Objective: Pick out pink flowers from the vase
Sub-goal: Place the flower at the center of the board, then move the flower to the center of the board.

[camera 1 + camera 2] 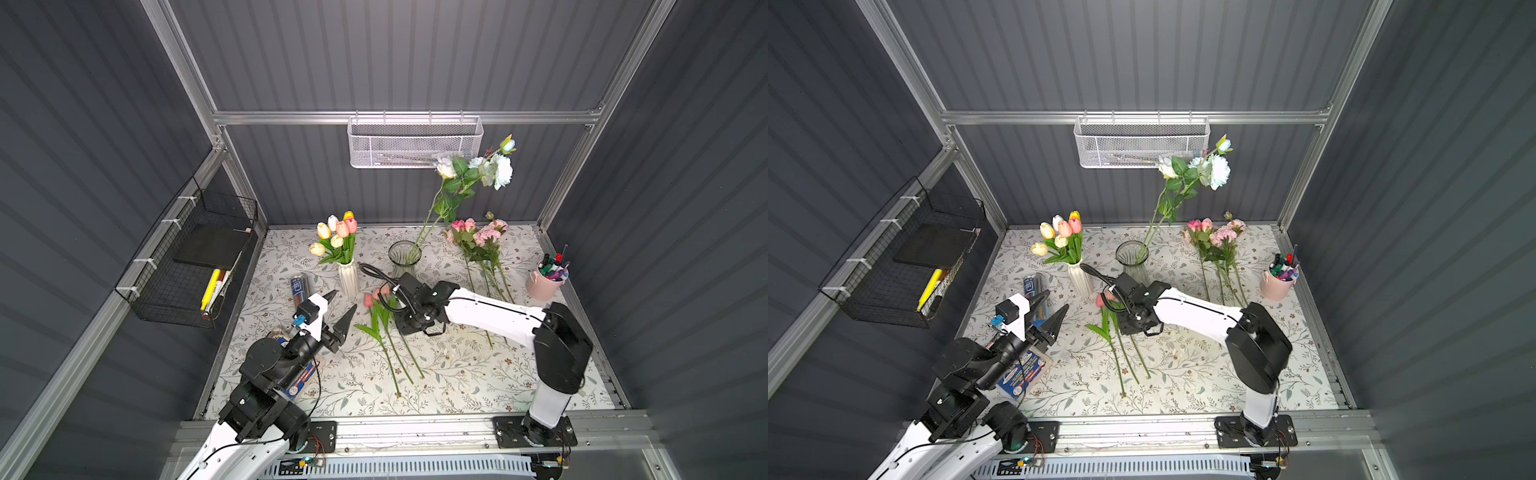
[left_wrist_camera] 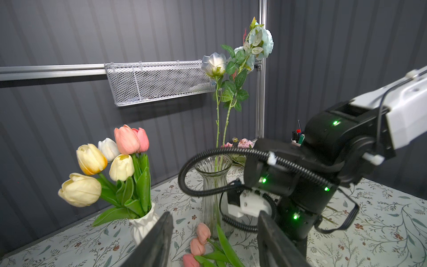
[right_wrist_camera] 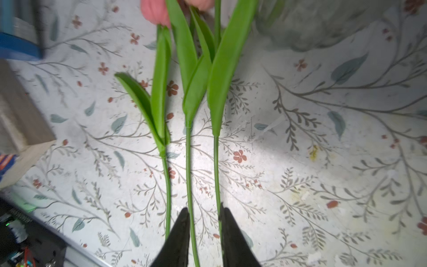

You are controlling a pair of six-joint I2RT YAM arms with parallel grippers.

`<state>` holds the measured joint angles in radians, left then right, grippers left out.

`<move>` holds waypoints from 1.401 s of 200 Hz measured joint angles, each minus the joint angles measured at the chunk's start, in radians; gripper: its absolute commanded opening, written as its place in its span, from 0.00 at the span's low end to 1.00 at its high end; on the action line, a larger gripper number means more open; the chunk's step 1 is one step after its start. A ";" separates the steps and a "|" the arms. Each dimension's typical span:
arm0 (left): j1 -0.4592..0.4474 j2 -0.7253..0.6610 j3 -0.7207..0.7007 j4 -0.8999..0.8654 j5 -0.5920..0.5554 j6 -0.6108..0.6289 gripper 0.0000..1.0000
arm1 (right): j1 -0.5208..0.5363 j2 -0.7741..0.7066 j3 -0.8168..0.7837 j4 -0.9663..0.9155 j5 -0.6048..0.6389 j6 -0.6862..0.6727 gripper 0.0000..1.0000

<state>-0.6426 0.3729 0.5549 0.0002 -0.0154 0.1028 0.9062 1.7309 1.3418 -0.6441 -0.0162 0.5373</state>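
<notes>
Coral-pink tulips (image 3: 196, 87), three of them, lay flat on the floral-print table (image 1: 457, 374) near its middle, just in front of the two vases. Their long axes ran nearly parallel, front to back, with blooms toward the back wall and cut ends toward the robot's bases. The right gripper (image 3: 203, 210) hung low over the stems with its jaws partly spread. The middle stem (image 3: 188, 173) ran loose between them, and they pinched nothing. The step in hand looked like letting go of a tulip laid beside its fellows.

Two pink tulips (image 1: 347, 226) stood upright in the white ribbed vase (image 1: 348, 280) among yellow and white tulips (image 1: 324, 230). The next move probably called for lifting clear, closing on one of those stems below the bloom, and drawing it straight up without dragging its neighbours. The left gripper (image 1: 343, 301) hovered beside that vase, claws spread and empty. Further right, pink roses and peonies (image 1: 478, 235) lay on the table, and the glass vase (image 1: 404, 253) held only white and pale blue roses (image 1: 498, 170).
</notes>
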 measured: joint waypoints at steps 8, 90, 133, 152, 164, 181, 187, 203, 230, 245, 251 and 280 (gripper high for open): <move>0.000 -0.003 -0.002 0.000 -0.002 0.000 0.60 | 0.000 -0.050 -0.020 0.014 0.001 -0.015 0.29; 0.000 -0.044 -0.005 -0.019 -0.116 -0.001 0.60 | 0.000 -0.403 -0.241 0.484 0.029 -0.259 0.23; 0.000 -0.060 -0.005 -0.039 -0.185 -0.001 0.60 | -0.002 -0.264 -0.133 0.566 0.039 -0.336 0.23; 0.000 -0.064 -0.005 -0.040 -0.203 -0.001 0.60 | 0.002 -0.198 -0.122 0.524 0.043 -0.327 0.28; 0.000 -0.063 -0.005 -0.041 -0.211 -0.001 0.60 | 0.008 -0.148 -0.105 0.451 0.046 -0.306 0.32; 0.000 -0.063 -0.005 -0.042 -0.217 -0.001 0.60 | 0.014 -0.081 -0.079 0.336 0.043 -0.277 0.38; 0.000 -0.063 -0.005 -0.042 -0.218 -0.001 0.60 | 0.015 -0.063 -0.072 0.298 0.040 -0.275 0.40; 0.000 -0.063 -0.005 -0.041 -0.220 0.000 0.60 | 0.016 -0.010 -0.059 0.190 0.025 -0.267 0.42; 0.000 -0.059 -0.005 -0.041 -0.220 0.000 0.60 | 0.016 0.061 -0.054 0.076 0.008 -0.269 0.43; 0.000 -0.060 -0.005 -0.041 -0.220 0.000 0.60 | 0.016 0.105 -0.037 0.028 -0.003 -0.270 0.43; 0.000 -0.060 -0.005 -0.041 -0.220 0.000 0.60 | 0.016 0.122 -0.026 0.013 -0.007 -0.272 0.42; 0.000 -0.061 -0.005 -0.041 -0.220 0.000 0.60 | 0.015 0.205 0.030 -0.029 -0.023 -0.284 0.37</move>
<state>-0.6426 0.3115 0.5495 -0.0410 -0.2359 0.1028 0.9215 1.9358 1.3720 -0.6735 -0.0391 0.2535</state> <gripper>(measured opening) 0.603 0.398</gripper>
